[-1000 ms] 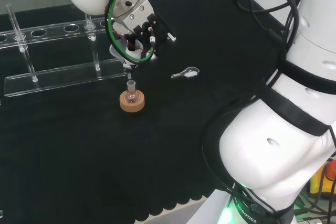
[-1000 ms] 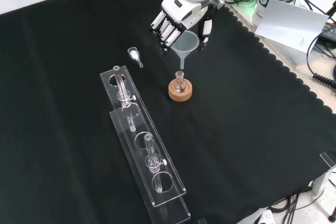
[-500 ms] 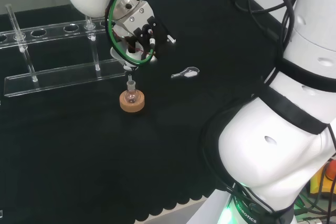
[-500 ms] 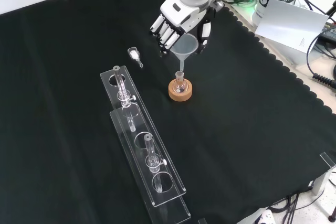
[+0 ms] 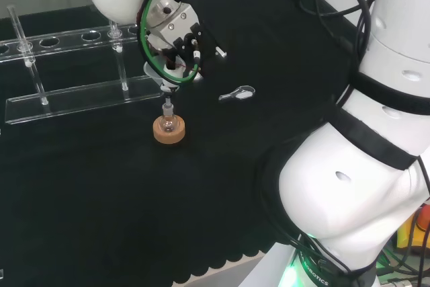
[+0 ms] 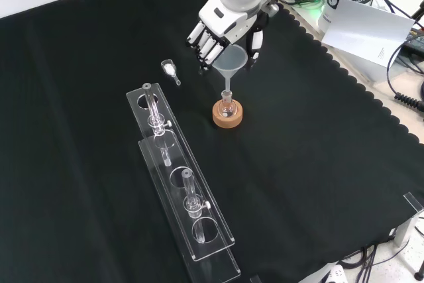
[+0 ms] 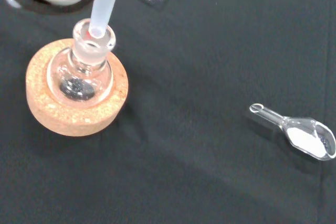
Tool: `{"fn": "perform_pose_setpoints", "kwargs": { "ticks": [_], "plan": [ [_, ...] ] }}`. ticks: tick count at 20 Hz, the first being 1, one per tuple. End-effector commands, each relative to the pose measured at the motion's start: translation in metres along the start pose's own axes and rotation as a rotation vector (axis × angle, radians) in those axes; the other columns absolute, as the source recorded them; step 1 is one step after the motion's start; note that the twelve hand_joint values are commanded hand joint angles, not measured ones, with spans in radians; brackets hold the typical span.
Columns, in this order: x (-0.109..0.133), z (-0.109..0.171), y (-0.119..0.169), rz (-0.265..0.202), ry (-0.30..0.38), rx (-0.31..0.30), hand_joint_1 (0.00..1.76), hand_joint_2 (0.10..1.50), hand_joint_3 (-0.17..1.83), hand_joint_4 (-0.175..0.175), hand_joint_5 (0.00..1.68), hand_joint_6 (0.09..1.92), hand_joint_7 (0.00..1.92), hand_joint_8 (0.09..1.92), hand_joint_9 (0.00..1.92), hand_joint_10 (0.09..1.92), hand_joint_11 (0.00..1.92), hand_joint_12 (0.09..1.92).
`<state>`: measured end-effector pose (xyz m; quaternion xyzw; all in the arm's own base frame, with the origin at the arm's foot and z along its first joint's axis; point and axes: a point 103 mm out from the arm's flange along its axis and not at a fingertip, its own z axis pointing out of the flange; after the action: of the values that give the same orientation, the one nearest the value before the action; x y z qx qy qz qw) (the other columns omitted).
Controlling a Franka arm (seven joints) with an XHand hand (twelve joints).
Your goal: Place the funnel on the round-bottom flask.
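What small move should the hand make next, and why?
Probably a little farther straight down before letting go. The hand holds the funnel by its cone, and in the wrist view the stem tip sits at the mouth of the flask on its cork ring, while the cone is well above the neck, so the funnel looks not yet seated.

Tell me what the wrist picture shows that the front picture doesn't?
The wrist view alone shows the funnel tip sitting right at the flask mouth, and the dark cloth through the flask's clear bottom. The front view alone shows the robot hand curled round the funnel's cone, and the clear rack with tubes. Both show the cork ring under the flask and the little scoop holding white powder.
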<state>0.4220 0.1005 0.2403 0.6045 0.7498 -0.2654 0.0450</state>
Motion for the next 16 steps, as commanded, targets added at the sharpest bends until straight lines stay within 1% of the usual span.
{"fn": "perform_pose_setpoints", "kwargs": {
  "ticks": [1,3,4,15,16],
  "plan": [
    [0.0058,0.0010,0.0066,-0.001,-0.022,0.011,0.85,0.65,0.60,-0.053,0.46,0.52,0.69,0.85,0.89,0.66,0.44,1.30],
    [0.0060,0.0005,0.0071,0.001,-0.015,0.006,0.85,0.65,0.60,-0.053,0.46,0.52,0.69,0.85,0.89,0.66,0.44,1.30],
    [0.0005,0.0028,0.0063,0.000,0.003,0.001,0.85,0.65,0.60,-0.053,0.46,0.52,0.69,0.85,0.89,0.66,0.44,1.30],
    [0.0090,0.0055,0.0121,-0.005,-0.007,0.015,0.85,0.65,0.60,-0.053,0.46,0.53,0.69,0.85,0.88,0.67,0.44,1.30],
    [0.0043,0.0074,0.0115,-0.005,0.002,0.014,0.85,0.65,0.60,-0.053,0.46,0.53,0.69,0.85,0.88,0.67,0.44,1.30]
  ]
}}
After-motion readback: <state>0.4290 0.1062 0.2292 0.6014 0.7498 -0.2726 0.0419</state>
